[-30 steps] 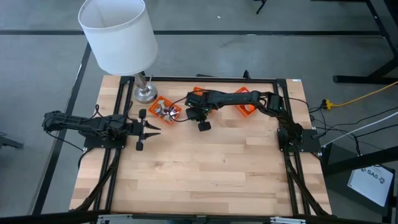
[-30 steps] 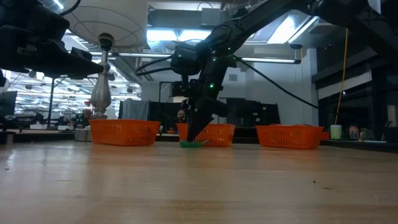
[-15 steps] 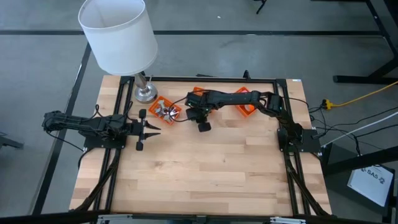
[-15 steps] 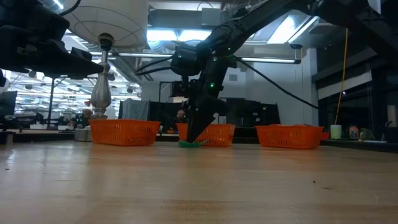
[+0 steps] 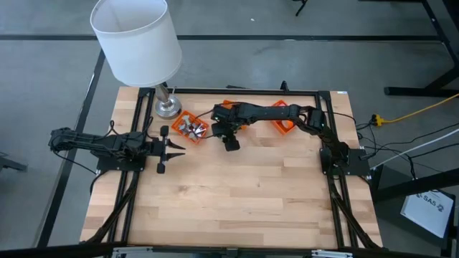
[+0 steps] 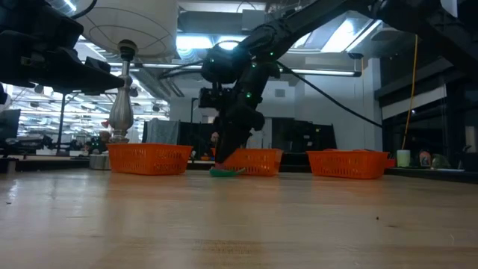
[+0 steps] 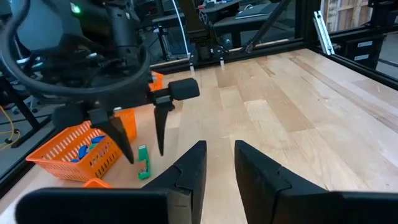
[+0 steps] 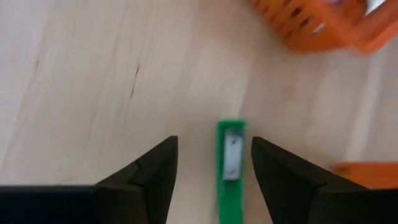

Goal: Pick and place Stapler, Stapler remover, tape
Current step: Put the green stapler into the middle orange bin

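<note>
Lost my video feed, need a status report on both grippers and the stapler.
Right gripper open, straddling the green stapler on the table. Left gripper idle, holding nothing. Nothing blocking.

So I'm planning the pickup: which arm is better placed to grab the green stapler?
The right. Its gripper hangs open directly over the green stapler; the left gripper waits farther off.

Table (image 5: 237,193) pale wood, smooth matt; baskets (image 6: 149,158) orange plastic mesh; stapler (image 8: 231,163) green plastic.
</note>
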